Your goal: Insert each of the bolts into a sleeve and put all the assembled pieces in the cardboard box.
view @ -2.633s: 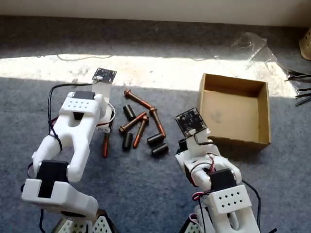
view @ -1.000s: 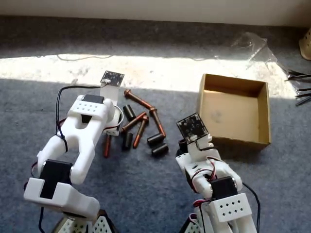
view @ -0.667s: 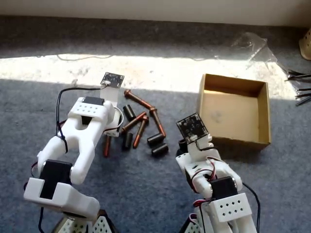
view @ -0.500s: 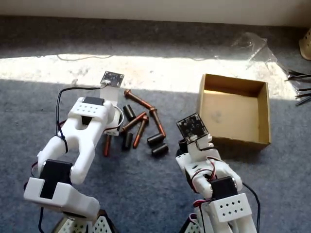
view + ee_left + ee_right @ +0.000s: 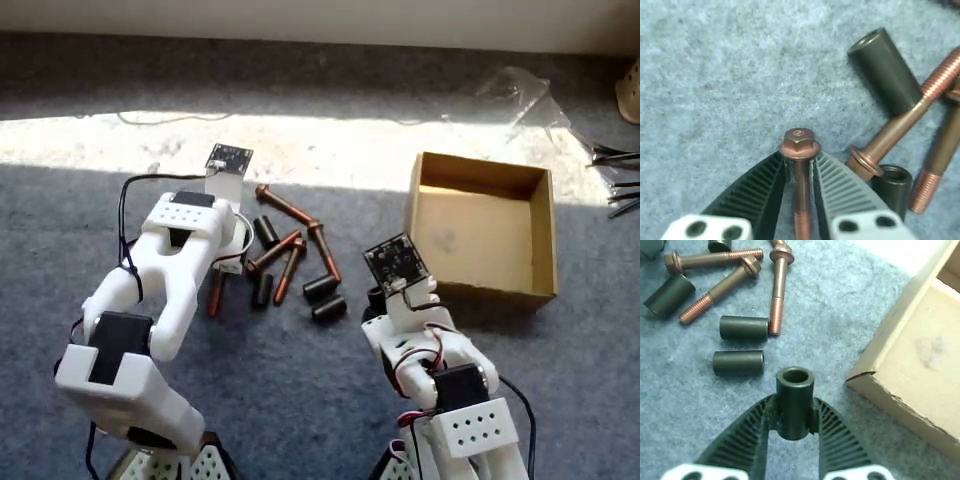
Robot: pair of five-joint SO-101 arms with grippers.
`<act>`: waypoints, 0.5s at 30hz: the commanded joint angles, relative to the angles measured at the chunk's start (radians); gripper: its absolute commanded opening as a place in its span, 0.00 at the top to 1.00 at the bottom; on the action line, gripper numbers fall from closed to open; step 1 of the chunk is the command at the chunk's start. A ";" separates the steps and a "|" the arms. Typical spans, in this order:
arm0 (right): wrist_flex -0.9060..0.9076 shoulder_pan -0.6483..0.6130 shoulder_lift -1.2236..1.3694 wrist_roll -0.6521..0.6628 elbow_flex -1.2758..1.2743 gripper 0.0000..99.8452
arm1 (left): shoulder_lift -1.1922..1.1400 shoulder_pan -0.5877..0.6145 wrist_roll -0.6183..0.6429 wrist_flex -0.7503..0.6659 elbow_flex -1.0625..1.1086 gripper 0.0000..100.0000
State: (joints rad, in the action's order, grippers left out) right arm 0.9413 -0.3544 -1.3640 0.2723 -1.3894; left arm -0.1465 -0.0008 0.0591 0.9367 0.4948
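Pinching a copper bolt (image 5: 799,142) just under its head, the left gripper (image 5: 800,159) hangs over grey carpet (image 5: 715,75) beside loose bolts (image 5: 285,205) and loose sleeves (image 5: 744,327) — the right gripper (image 5: 794,407) clamps a dark sleeve (image 5: 795,387) near the cardboard box (image 5: 900,330).

bolts (image 5: 799,147) look like coppery metal, dull sheen – sleeves (image 5: 743,327) matt dark, carpet (image 5: 300,400) fuzzy grey, box (image 5: 545,230) plain cardboard

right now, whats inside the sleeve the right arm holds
The sleeve, clamped between the right fingers, shows an open dark bore with no bolt at its mouth. Deeper down, the bore is in shadow and cannot be seen.
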 commanded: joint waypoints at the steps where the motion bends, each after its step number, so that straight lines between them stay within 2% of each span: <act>1: -0.031 0.005 -0.019 -0.011 0.013 1.00 | 0.061 -0.010 0.002 0.025 -0.050 0.97; 6: -0.031 -0.019 -0.019 -0.012 0.016 1.00 | 0.145 -0.016 -0.002 0.077 -0.050 1.00; 11: -0.031 -0.137 -0.019 -0.094 0.024 1.00 | 0.242 -0.016 -0.002 0.121 -0.045 1.00; 15: -0.062 -0.205 -0.019 -0.097 0.047 1.00 | 0.351 -0.024 -0.003 0.189 -0.047 1.00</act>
State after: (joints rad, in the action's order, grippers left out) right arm 0.9260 -0.5171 -1.3640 0.1880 -1.3894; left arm 0.0606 -0.0008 0.0575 1.0671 0.4872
